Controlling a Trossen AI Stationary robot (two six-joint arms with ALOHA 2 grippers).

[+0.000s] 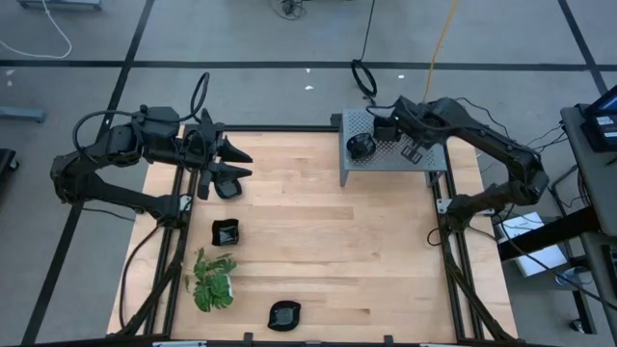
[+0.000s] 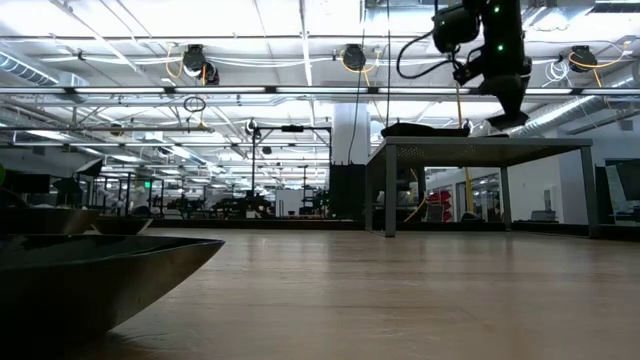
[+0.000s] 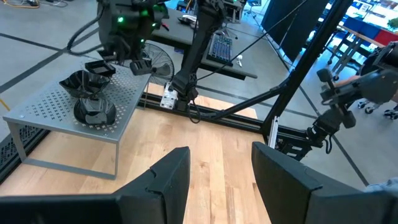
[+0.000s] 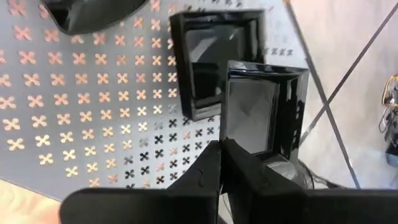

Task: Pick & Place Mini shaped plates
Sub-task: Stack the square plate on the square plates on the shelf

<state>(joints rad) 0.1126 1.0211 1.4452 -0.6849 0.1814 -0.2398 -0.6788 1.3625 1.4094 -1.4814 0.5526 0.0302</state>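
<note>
High view: pale wooden table (image 1: 308,231); grey perforated metal box (image 1: 424,157) at far right.
Right pincer (image 4: 221,155): over the box, fingers pressed together, gripping the rim of a glossy black square mini plate (image 4: 264,112).
Left pincer (image 1: 229,162): far left, fingers wide, empty.
Other plates: three on the table's left half (image 1: 225,231).

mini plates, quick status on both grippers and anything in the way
Right gripper shut on square plate rim, over the grey box. Left gripper open, waiting above a plate at table's left. Second square plate close beside the held one.
</note>
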